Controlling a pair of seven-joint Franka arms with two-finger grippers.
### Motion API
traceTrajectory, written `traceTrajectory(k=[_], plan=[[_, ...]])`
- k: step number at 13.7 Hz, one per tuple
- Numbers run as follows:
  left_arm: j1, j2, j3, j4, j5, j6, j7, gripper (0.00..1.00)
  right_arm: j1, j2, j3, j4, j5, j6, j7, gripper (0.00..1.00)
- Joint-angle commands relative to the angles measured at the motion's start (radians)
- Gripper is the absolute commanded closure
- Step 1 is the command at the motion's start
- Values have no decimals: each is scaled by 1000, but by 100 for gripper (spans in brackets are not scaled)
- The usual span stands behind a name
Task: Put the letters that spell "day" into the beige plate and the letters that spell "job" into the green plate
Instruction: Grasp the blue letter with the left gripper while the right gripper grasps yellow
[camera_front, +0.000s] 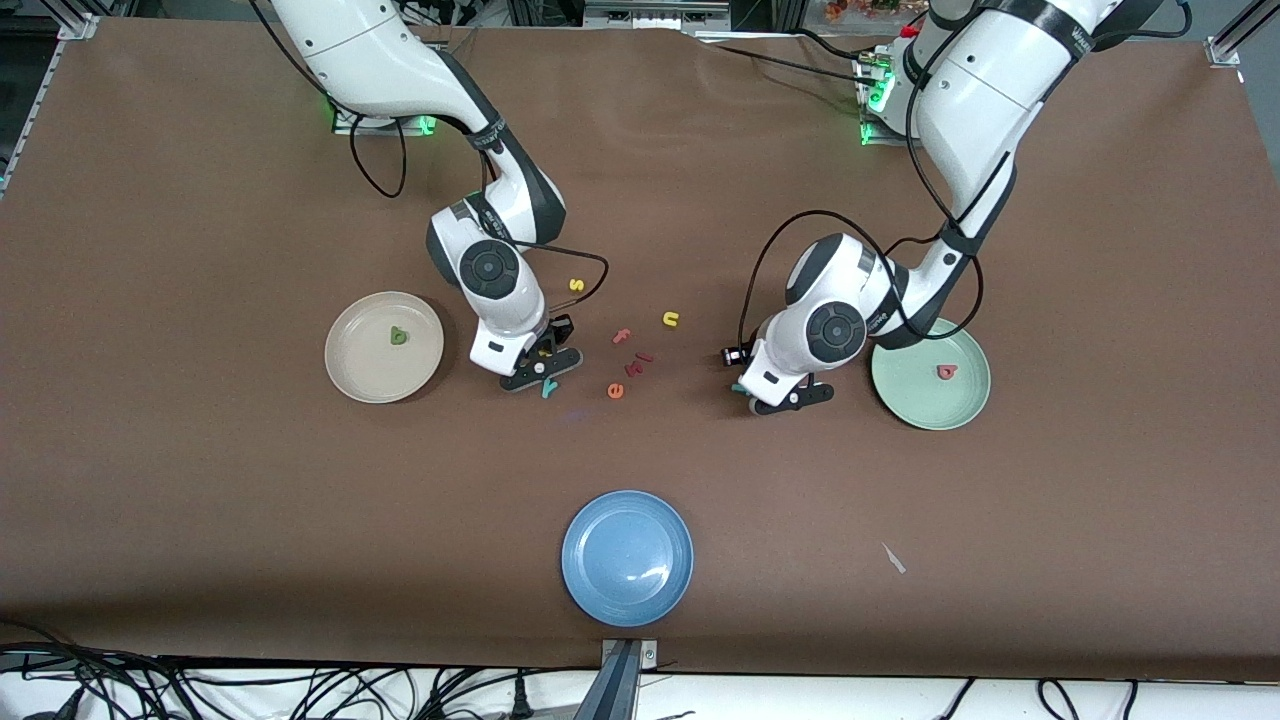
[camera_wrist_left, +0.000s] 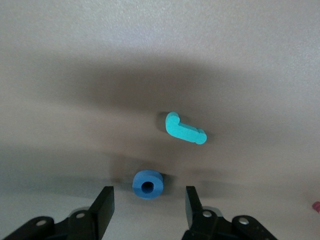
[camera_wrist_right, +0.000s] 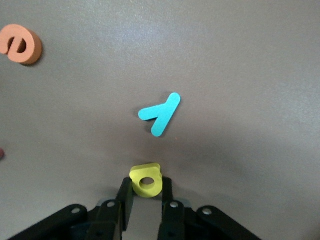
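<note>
Yellow a sits pinched in the right gripper fingers, while the left gripper fingers apparently straddle the blue o, unclenched.

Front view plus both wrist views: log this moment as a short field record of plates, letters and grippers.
beige plate: holds green d
green plate: holds red-pink b
blue plate: holds nothing
right gripper: shut on yellow a, teal y lying just ahead
left gripper: open, low over table, fingers either side of blue o; teal j just past it
loose letters: s, u, orange e
</note>
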Motion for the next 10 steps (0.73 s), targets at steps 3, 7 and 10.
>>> traceTrajectory(k=[3, 7, 10], plan=[[-15, 11, 13, -1, 13, 6, -17, 48, 0, -38, -10, 21, 3, -68, -1, 81], [-19, 17, 17, 0, 54, 6, -32, 59, -3, -139, -140, 23, 1, -272, -66, 81], [-28, 14, 16, 0, 118, 3, -88, 76, -3, -144, -292, -17, 7, -354, -218, 81]])
